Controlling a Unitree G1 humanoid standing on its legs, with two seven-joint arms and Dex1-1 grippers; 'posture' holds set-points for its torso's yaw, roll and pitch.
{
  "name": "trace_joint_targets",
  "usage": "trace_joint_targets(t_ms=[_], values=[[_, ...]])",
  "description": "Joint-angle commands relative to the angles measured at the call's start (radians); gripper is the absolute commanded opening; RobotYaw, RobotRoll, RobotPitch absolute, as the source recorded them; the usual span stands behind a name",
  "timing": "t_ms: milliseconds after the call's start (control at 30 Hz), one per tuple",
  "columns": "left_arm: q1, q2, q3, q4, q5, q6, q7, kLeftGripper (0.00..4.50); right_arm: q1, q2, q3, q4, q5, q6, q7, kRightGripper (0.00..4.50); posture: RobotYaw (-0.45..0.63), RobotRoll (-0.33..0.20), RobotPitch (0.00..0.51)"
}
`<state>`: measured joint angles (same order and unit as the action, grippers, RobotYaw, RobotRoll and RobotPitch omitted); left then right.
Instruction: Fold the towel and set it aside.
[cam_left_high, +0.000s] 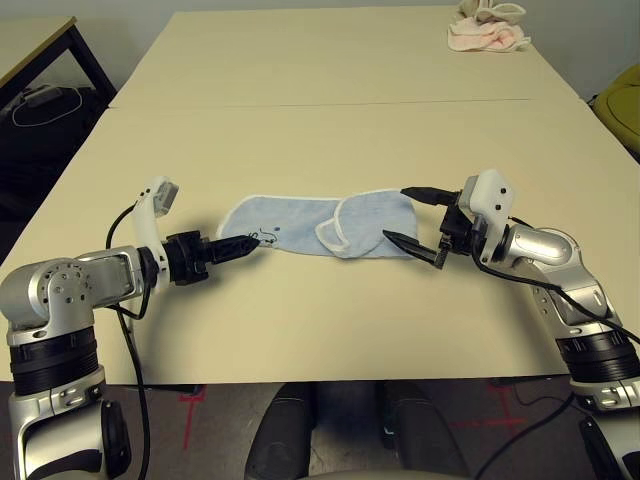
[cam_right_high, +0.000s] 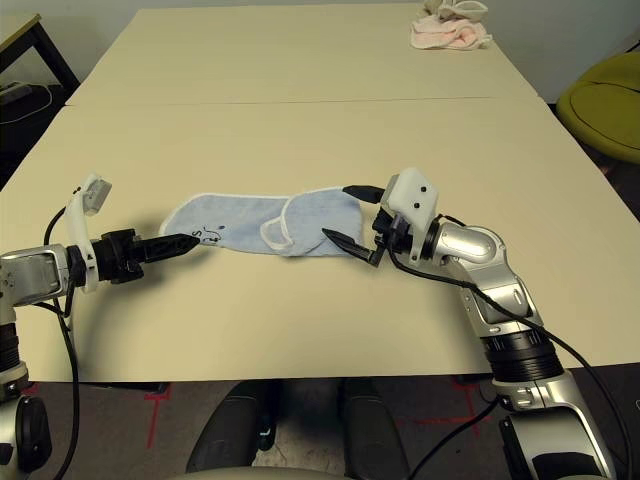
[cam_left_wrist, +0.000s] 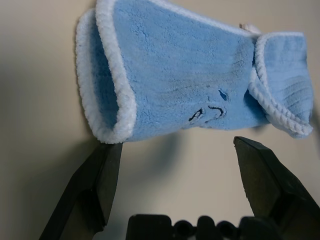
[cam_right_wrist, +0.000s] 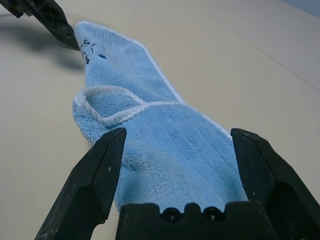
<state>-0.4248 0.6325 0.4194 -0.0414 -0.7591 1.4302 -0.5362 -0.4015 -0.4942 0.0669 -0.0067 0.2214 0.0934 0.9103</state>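
Nothing here can be read as words, numbers or a brand: the only marks are a few small dark curved strokes of a printed motif on the light-blue terry towel with white piped edging (cam_left_wrist: 200, 85), and they form no letters.

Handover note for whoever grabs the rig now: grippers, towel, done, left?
Left gripper: jaws open, at the left end of the light-blue terry towel with white piped edging, holding nothing.
Right gripper: jaws open, straddling the towel's right end, nothing gripped.
Towel: lies flat near the middle of the beige table, folded lengthwise into a long strip, with one flap turned over around its middle.
Pink cloth: bunched at the far right of the table, untouched.
Done: a first fold, it seems.
Left: grip the ends, fold again, set the towel aside.
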Motion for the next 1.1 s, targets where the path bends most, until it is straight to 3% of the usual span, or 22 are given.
trace_joint_targets(t_ms=[33, 1000, 1100], values=[[0.016, 0.011, -0.012, 0.014, 0.025, -0.031, 0.009, 4.5, 0.016, -0.005, 0.0, -0.021, 0.008, 0.009, -0.004, 4.48, 0.1, 0.0, 0.16], [-0.039, -0.106, 0.1, 0.102, 0.034, -0.052, 0.177, 4.5, 0.027, -0.008, -0.001, -0.037, 0.008, 0.018, -0.013, 4.48, 0.09, 0.0, 0.161], [-0.048, -0.124, 0.118, 0.112, 0.042, -0.062, 0.209, 3.9, 0.027, -0.01, -0.001, -0.035, 0.009, 0.018, -0.012, 4.5, 0.09, 0.0, 0.161]])
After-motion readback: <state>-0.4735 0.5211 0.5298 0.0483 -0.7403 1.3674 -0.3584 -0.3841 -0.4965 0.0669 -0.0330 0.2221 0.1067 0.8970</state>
